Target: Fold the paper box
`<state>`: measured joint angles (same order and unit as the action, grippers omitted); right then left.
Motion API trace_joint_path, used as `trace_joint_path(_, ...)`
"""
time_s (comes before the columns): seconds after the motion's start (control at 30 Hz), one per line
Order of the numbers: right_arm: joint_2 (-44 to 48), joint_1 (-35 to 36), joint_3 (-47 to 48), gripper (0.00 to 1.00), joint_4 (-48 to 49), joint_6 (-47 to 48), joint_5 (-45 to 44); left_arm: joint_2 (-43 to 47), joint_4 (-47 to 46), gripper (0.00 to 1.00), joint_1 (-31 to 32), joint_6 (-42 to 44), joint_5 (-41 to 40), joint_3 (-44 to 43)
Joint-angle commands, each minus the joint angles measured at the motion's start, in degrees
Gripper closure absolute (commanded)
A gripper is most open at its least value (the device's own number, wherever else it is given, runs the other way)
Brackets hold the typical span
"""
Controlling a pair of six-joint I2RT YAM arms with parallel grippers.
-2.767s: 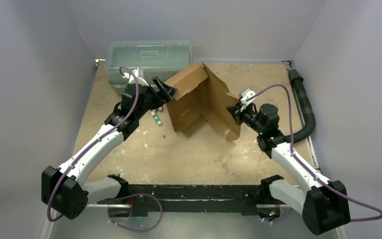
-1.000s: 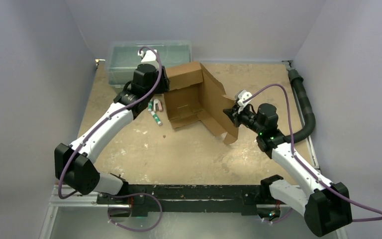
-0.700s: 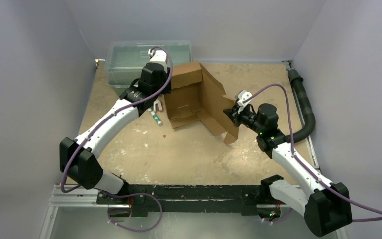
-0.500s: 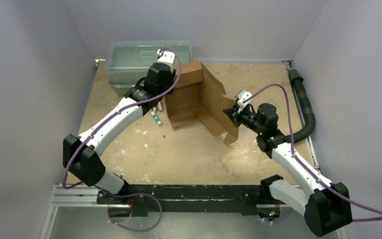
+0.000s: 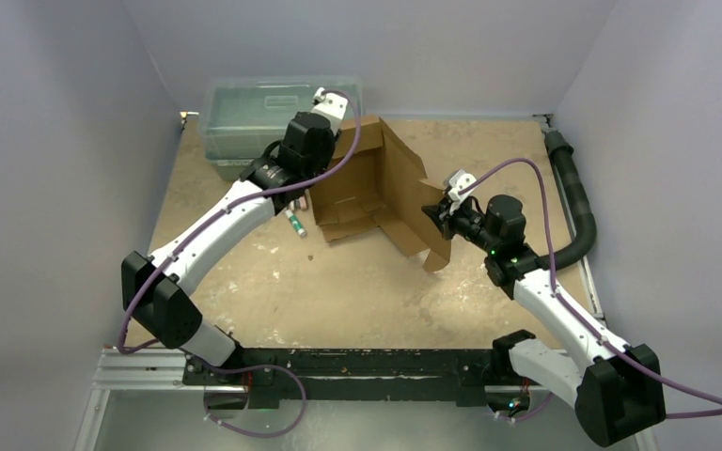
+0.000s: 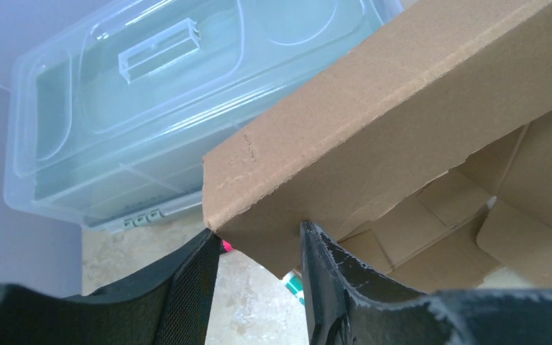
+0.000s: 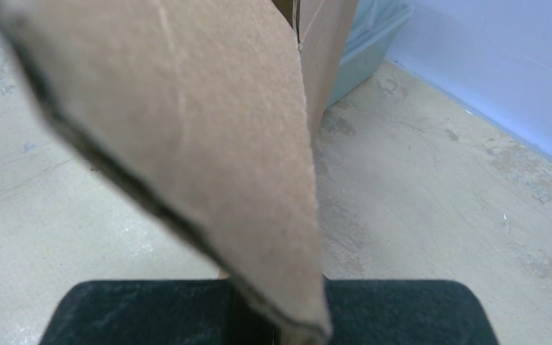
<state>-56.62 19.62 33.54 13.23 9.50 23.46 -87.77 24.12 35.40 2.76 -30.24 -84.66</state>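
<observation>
Left pincer (image 6: pixel 257 231): spread, astride the paper box (image 6: pixel 402 108) corner edge (plastic bin (image 6: pixel 136 100) just beyond)
Right pincer (image 7: pixel 277 323): pinching the paper box's flap edge
Room: open worktop (image 7: pixel 438 187) either side of it

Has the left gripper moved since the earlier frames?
Yes. The left gripper has moved right along the bin's front, toward its right end, reaching the box's far-left corner.

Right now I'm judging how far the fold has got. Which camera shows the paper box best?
The top external view: the whole paper box shows, panels half raised. The left wrist view shows only one wall's corner and part of the inside above the open left gripper; the right wrist view shows only a flap pinched in the right gripper.
</observation>
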Motion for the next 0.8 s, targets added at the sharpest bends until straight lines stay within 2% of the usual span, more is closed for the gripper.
trace_joint_path(0.0,-0.33,0.68,2.12,1.0,-1.52,1.64,0.55,-1.03,-1.05,0.56,0.41,4.86,-0.77,-2.85)
trace_joint_path(0.33,-0.43,0.68,2.09,1.0,-1.78,1.92,0.53,-4.22,-2.53,0.54,1.08,11.91,-0.93,-3.62)
trace_joint_path(0.6,-0.64,0.65,2.06,1.0,-1.77,2.19,0.45,-2.42,-5.49,0.54,1.37,14.09,-2.7,-2.06)
trace_joint_path(0.77,-0.94,0.62,2.14,1.0,-1.89,2.19,0.37,-0.97,-3.62,0.44,1.41,15.03,-2.35,-2.32)
